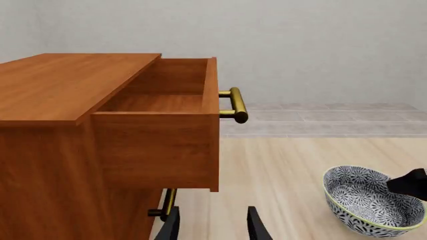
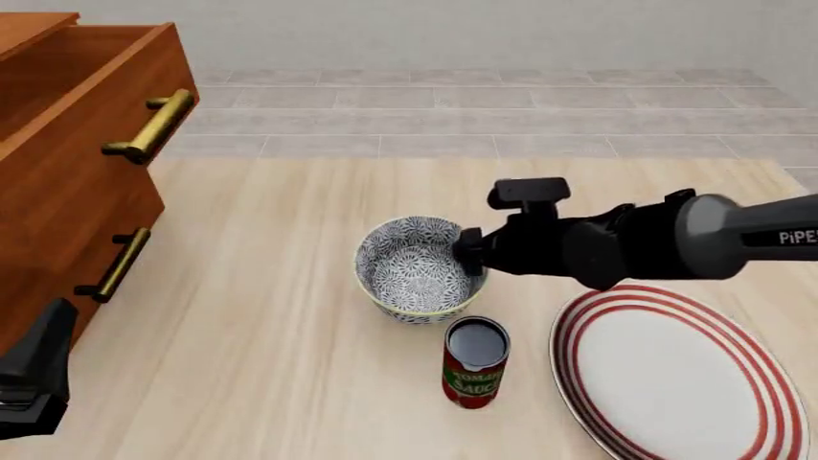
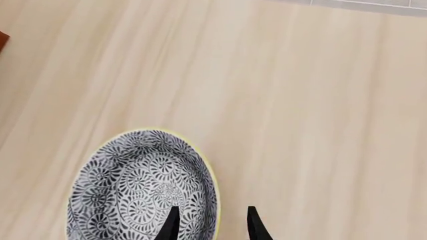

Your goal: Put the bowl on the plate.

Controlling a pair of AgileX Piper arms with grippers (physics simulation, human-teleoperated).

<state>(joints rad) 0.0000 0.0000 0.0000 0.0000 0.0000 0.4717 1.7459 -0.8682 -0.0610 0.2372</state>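
The wooden cabinet with its open drawer stands well off from the right gripper, out of the work. The plate lies near, on the arm's own side, a short carry away. The bowl sits tilted at the fingertips, its rim between the parted jaws, seemingly for an edge pinch, not yet clenched. The left gripper hangs released near the cabinet

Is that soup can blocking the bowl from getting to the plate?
Not really. The can stands just in front of the bowl, beside the plate's left rim, near the straight path. The right gripper straddles the bowl's rim, with nothing between them.
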